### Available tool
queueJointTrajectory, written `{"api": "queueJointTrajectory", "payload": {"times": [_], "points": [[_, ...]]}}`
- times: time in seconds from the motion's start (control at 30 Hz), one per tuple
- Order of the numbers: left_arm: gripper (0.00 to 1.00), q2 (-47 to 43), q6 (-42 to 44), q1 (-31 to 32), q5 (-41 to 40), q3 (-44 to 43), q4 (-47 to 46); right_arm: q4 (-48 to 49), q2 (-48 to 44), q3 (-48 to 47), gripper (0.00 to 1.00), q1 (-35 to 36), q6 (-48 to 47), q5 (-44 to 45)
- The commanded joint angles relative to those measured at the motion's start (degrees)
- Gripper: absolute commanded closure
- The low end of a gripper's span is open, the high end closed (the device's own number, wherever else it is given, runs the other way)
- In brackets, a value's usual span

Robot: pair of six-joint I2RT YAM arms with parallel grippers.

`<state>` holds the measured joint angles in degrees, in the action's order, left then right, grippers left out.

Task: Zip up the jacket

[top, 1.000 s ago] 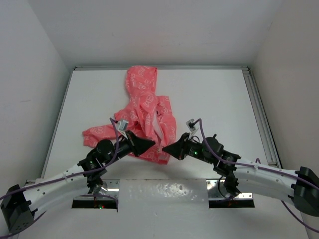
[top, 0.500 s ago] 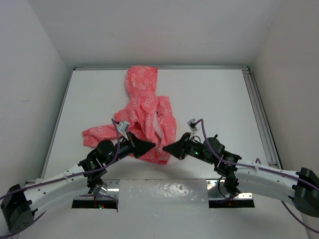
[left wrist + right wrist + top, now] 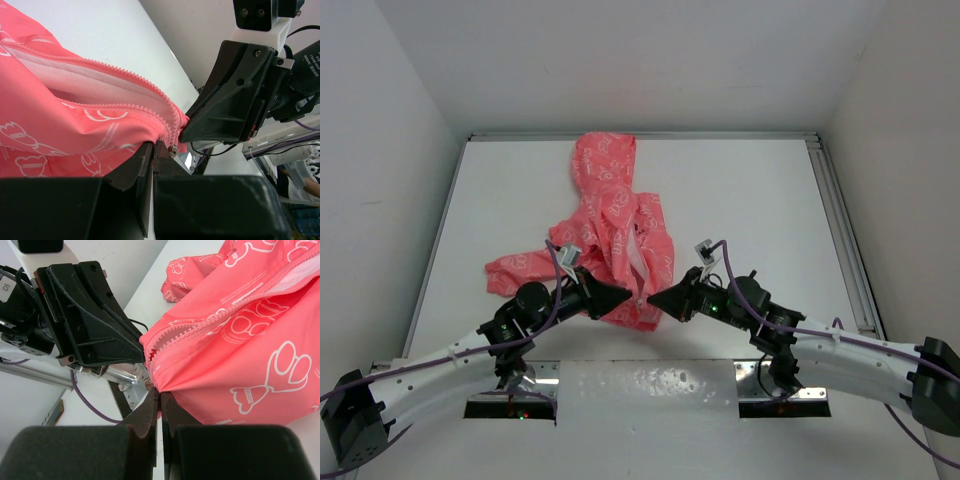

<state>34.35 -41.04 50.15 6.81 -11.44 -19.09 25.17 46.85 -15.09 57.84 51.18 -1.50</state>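
Note:
The coral-pink jacket [image 3: 620, 220] with white outline print lies crumpled on the white table, hood toward the far edge, front open with white lining showing. My left gripper [image 3: 625, 294] is shut on the jacket's bottom hem beside the zipper teeth [image 3: 150, 95]. My right gripper [image 3: 653, 298] is shut on the hem [image 3: 172, 372] on the other side of the zipper's bottom end. Both tips meet at the jacket's near corner, almost touching. A small metal zipper part [image 3: 173, 149] shows at the left fingertips. The right gripper fills the right of the left wrist view [image 3: 235, 95].
The white table [image 3: 750, 200] is walled by white panels at the back and sides. A metal rail [image 3: 840, 230] runs along the right edge. A sleeve [image 3: 515, 270] lies out to the left, by my left arm.
Both grippers have stayed almost still at the jacket's bottom hem. The hem's near corner has not visibly changed between them.

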Motion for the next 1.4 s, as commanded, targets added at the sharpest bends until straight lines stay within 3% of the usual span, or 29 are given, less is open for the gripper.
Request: {"api": "queueJointTrajectory", "payload": {"times": [0.0, 1.37], "points": [[1.0, -0.6, -0.54, -0.23, 1.54, 0.45, -2.71, 2.78, -1.32, -0.9, 1.0, -0.1, -0.73, 1.06], [1.0, -0.86, -1.15, -0.23, -2.15, 2.21, -4.37, 0.94, 1.05, -2.31, 1.0, -0.01, -1.78, 2.12]]}}
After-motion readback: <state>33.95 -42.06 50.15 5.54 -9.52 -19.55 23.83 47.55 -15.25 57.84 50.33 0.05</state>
